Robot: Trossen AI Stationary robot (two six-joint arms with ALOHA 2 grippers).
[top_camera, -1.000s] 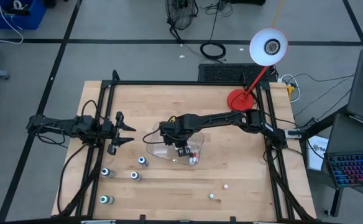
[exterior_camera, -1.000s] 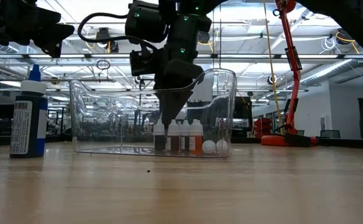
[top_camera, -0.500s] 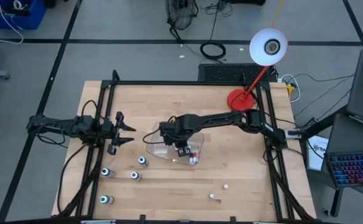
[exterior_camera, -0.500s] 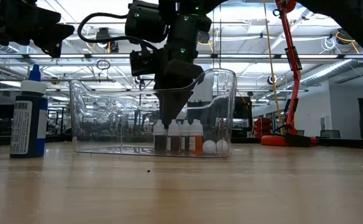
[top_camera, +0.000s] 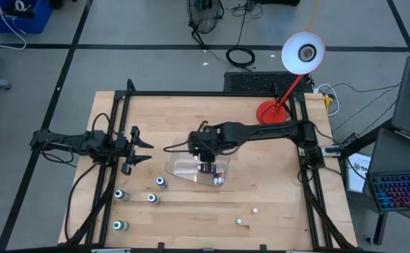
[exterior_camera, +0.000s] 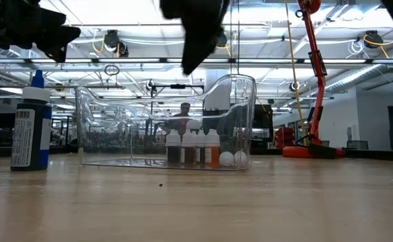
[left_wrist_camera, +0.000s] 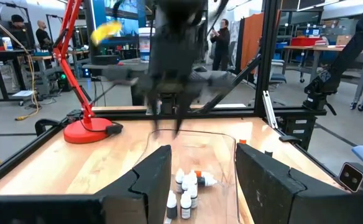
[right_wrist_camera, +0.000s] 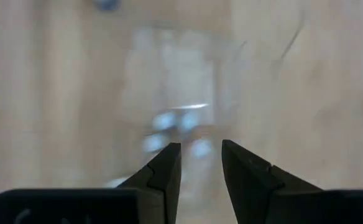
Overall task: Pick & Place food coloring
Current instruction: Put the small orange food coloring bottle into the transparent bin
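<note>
We see right gripper (top_camera: 207, 167) above the tray (top_camera: 180, 167), jaws narrowly apart, empty; bottles (exterior_camera: 193, 146) inside; left gripper (top_camera: 140, 150) wide.

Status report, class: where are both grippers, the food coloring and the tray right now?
Right gripper open, empty, above clear tray. Left gripper open, waiting at table's left. Several bottles upright in tray; four bottles loose on table. Nothing blocking.

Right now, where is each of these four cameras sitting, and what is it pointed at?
High view: overhead, looking straight down; both arms, clear tray.
Low view: tabletop level, facing the room; tray, right arm above.
Left wrist view: on the left arm; own fingers, tray beyond.
Right wrist view: above the tray, looking down; own fingers.
All four share the tray's bottles.
</note>
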